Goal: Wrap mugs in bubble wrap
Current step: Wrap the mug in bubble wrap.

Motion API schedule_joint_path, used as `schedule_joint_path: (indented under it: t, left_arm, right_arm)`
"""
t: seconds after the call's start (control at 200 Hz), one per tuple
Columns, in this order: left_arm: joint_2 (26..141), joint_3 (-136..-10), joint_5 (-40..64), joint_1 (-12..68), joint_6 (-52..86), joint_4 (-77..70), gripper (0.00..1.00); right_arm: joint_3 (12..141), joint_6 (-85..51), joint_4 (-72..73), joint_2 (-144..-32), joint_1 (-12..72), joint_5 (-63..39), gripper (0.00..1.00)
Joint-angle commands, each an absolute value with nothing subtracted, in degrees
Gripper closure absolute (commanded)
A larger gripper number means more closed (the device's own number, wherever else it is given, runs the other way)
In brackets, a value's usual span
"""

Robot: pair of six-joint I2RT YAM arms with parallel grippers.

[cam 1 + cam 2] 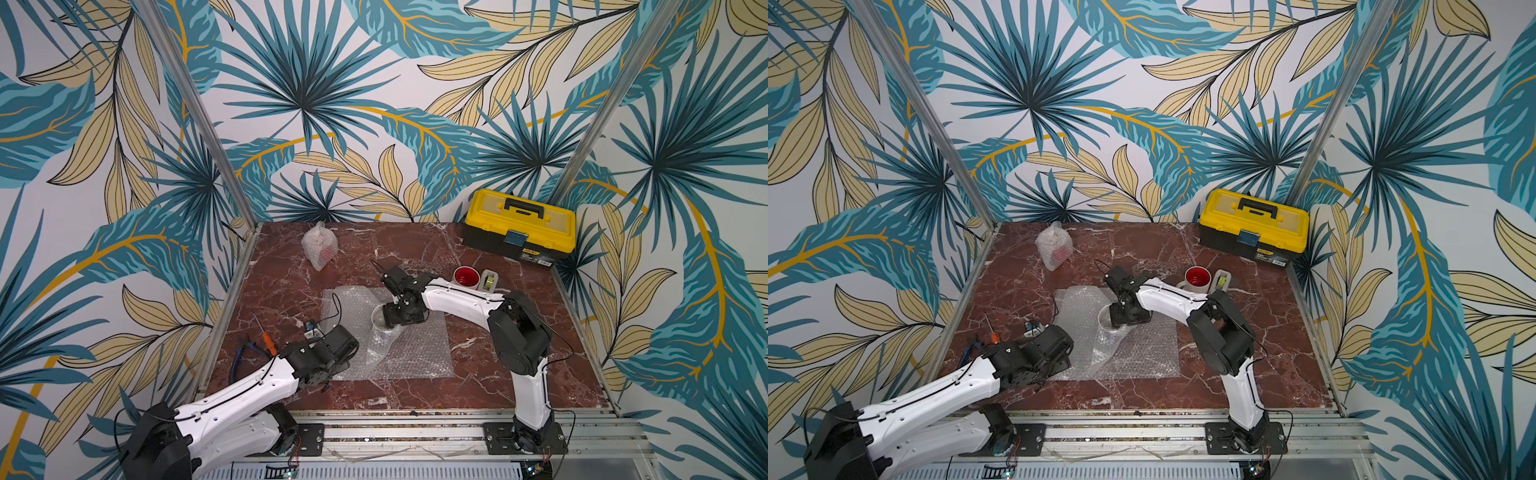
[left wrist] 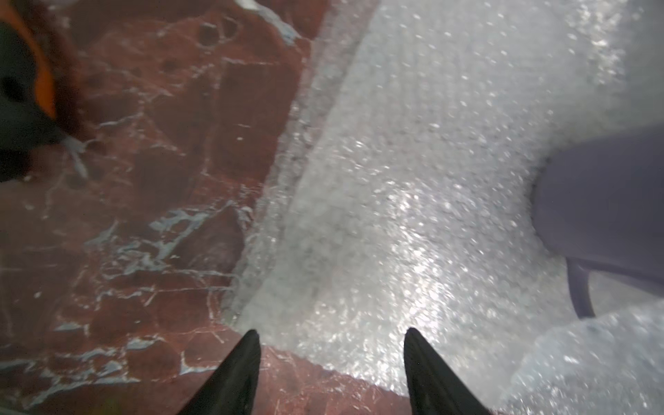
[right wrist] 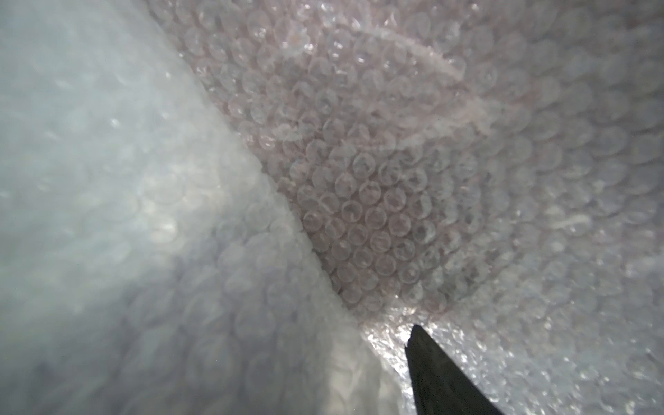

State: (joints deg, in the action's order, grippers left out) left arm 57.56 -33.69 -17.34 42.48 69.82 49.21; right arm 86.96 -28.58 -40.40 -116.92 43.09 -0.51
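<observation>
A sheet of bubble wrap [image 1: 415, 349] [image 1: 1142, 353] lies flat mid-table. On it sits a pale lavender mug [image 1: 379, 318] [image 2: 603, 215] with a white inside, and a fold of wrap is raised against its front. My right gripper [image 1: 401, 322] [image 1: 1125, 320] is down at the mug's rim. Only one of its fingers [image 3: 434, 363] shows, touching wrap; the fold hides the other. My left gripper [image 2: 331, 334] [image 1: 338, 370] is open and empty over the sheet's front-left corner. A wrapped bundle [image 1: 319, 247] showing red stands at the back. A white mug with a red inside [image 1: 466, 277] stands unwrapped.
A grey tape dispenser [image 1: 490, 280] stands beside the red-inside mug. A yellow toolbox [image 1: 519, 226] fills the back right corner. An orange-handled screwdriver [image 1: 268, 340] and blue pliers [image 1: 243, 357] lie by the left edge, close to my left arm.
</observation>
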Motion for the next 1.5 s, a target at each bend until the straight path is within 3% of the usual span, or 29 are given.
schedule_joint_path:
  t: [0.0,0.155,0.355,0.511,0.976,1.046,1.162,1.252,1.337,1.492]
  left_arm:
    - [57.23,-31.98,-17.73,38.78,69.12,52.7,0.24]
    - [57.85,-31.11,-13.66,36.02,65.02,48.27,0.22]
    - [61.08,-29.09,-9.98,35.11,64.53,43.48,0.41]
    - [63.37,-29.59,-9.07,35.07,63.99,43.51,0.47]
    - [65.3,-31.85,-6.77,35.07,62.43,43.07,0.86]
    - [65.32,-32.16,-6.69,35.07,61.98,43.27,0.82]
    - [64.52,-32.34,-7.87,35.07,62.45,45.0,0.53]
    - [64.97,-32.17,-9.84,35.02,62.77,45.88,0.37]
    - [66.01,-31.99,-10.87,34.98,63.23,45.79,0.35]
    - [68.7,-32.87,-10.84,34.82,61.81,45.22,0.47]
  right_arm:
    - [86.14,-27.16,-43.55,-119.54,43.42,-0.66,0.29]
    - [86.76,-26.77,-43.76,-119.9,43.42,-0.77,0.29]
    - [86.97,-26.98,-44.0,-119.81,43.42,-0.78,0.29]
    - [86.93,-26.89,-43.86,-119.86,43.42,-0.81,0.3]
    - [86.48,-27.1,-43.45,-119.99,43.42,-0.88,0.3]
    - [86.26,-27.17,-43.41,-119.93,43.42,-0.8,0.3]
    - [86.22,-27.2,-43.25,-119.88,43.45,-0.88,0.29]
    - [86.25,-27.16,-43.35,-119.89,43.42,-0.92,0.3]
    - [86.31,-27.07,-43.45,-119.8,43.42,-0.97,0.3]
    - [86.48,-26.94,-43.63,-120.01,43.42,-1.04,0.29]
